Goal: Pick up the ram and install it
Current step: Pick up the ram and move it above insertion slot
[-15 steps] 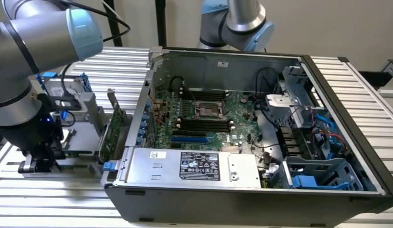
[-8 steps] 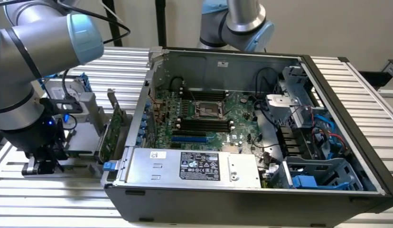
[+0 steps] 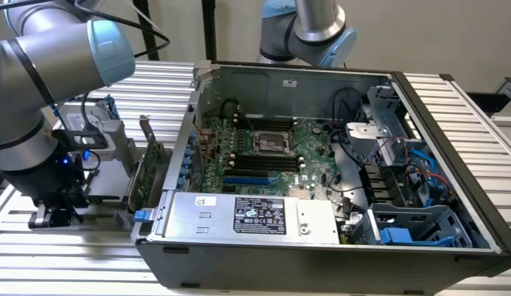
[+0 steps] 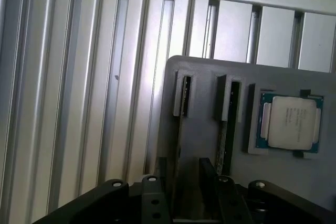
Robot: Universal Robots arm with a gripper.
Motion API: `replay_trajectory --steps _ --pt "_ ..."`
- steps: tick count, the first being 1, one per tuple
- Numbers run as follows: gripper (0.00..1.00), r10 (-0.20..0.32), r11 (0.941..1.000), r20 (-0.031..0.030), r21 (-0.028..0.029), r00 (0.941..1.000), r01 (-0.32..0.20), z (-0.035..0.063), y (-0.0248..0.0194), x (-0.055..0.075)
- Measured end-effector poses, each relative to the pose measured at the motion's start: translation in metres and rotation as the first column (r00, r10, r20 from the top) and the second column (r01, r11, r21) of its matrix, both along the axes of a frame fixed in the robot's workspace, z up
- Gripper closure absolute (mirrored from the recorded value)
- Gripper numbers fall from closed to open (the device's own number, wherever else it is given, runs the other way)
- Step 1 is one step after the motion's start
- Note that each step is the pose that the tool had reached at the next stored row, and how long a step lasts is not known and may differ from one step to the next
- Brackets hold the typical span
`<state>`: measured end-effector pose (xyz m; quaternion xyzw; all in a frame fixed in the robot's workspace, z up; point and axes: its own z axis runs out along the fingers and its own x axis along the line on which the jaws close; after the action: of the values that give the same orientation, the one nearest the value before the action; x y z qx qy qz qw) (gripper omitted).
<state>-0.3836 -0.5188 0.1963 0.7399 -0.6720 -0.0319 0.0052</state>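
Note:
In the wrist view a grey holder block (image 4: 205, 129) carries two ram sticks standing on edge in narrow grooves: one ram (image 4: 180, 124) and a second ram (image 4: 226, 124) beside it, both seen as thin dark green strips. My gripper (image 4: 185, 177) hangs just above the block, open, its two dark fingers (image 4: 208, 174) on either side of the first stick's line and not touching it. In the exterior view my gripper (image 3: 62, 209) is low over the holder (image 3: 107, 203), at the exterior view's left of the open computer case (image 3: 321, 246).
A CPU chip (image 4: 290, 123) lies in a recess of the same block. A tall green expansion card (image 3: 145, 169) stands between the holder and the case. The black motherboard slots (image 3: 260, 161) lie inside the case, behind the power supply (image 3: 255, 216). A second arm (image 3: 317, 31) stands behind the case.

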Motion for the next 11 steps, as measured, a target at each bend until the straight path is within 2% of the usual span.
replay_trajectory --steps 4,11 --pt "0.0 -0.019 0.9998 -0.0002 0.0 0.9998 0.019 -0.0003 -0.0016 -0.0001" --pt "0.0 -0.019 0.9998 -0.0002 0.0 0.9998 0.019 -0.0003 -0.0019 -0.0001"
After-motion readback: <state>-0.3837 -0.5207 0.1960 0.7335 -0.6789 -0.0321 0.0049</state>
